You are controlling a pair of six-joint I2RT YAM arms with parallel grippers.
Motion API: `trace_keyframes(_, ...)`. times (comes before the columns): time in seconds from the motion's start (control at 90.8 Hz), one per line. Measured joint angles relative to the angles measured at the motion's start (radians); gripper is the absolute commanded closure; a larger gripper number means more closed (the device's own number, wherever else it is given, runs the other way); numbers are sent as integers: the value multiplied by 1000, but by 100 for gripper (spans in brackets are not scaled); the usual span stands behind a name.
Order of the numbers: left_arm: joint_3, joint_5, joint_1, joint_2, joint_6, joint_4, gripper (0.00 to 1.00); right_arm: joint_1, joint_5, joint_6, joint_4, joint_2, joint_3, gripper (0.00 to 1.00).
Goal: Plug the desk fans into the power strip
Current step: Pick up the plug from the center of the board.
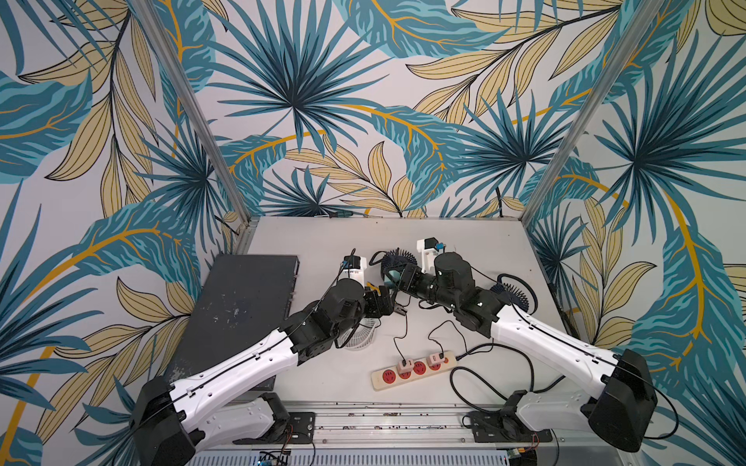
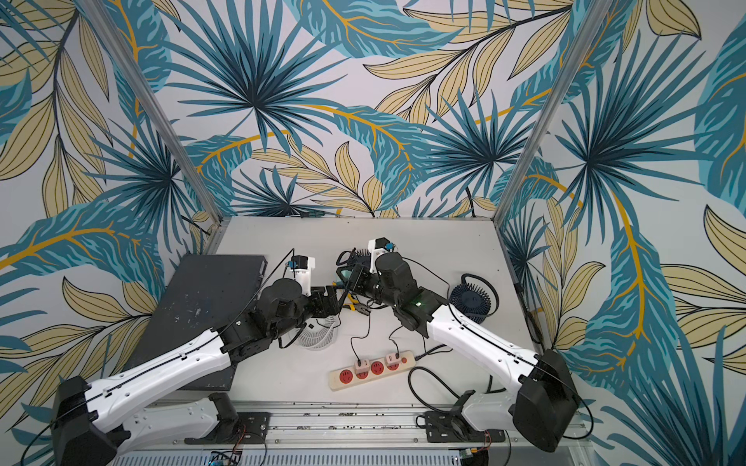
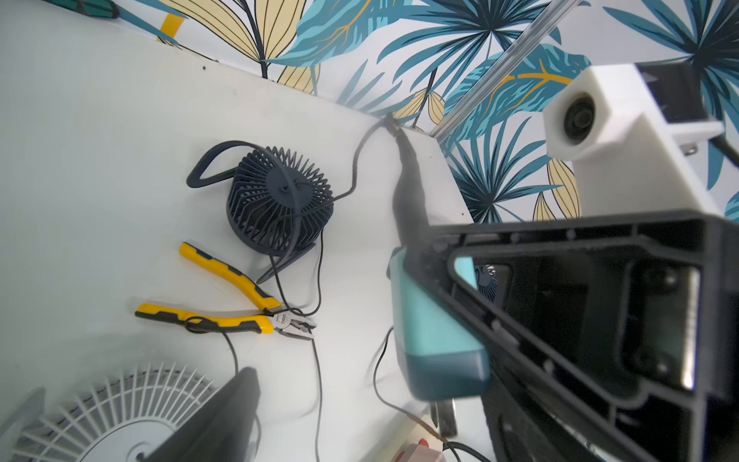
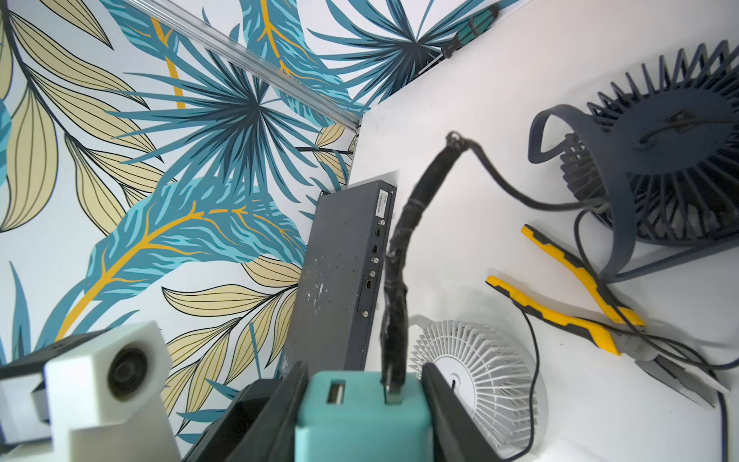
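The right pincer [image 4: 364,394] is closed on a teal charger block [image 4: 360,424], which is clamped between both fingers and held above the worktop [image 1: 335,379]. A black taped cord [image 4: 396,256] is plugged into one of the block's two ports and can be traced to the navy fan [image 4: 672,160] at the back of the worktop. The left pincer [image 1: 382,301] is spread wide just beside the block, and nothing is gripped in it.

The power strip [image 1: 416,369] is laid flat at the front of the worktop, between the two arm bases and nearer the right one, well apart from the held block. Two of its four red sockets are taken up by pale pink adapters [image 1: 403,364], each with a thin black wire; the other two sockets are uncovered.

Yellow-handled pliers [image 3: 240,304] are laid beside the navy fan. A white fan [image 4: 476,376] is laid flat under the left arm, and a dark flat box [image 1: 242,306] is set along the left edge. A second navy fan [image 1: 510,292] is partly hidden behind the right arm.
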Motion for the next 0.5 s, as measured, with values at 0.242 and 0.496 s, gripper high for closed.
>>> trace_keyframes(0.242, 5, 19, 0, 60, -18, 56, 24, -1, -2, 52, 43, -11, -27, 82)
trace_keyframes(0.496, 5, 18, -8, 74, 0, 85, 42, -3, -2, 106, 108, -20, -79, 81)
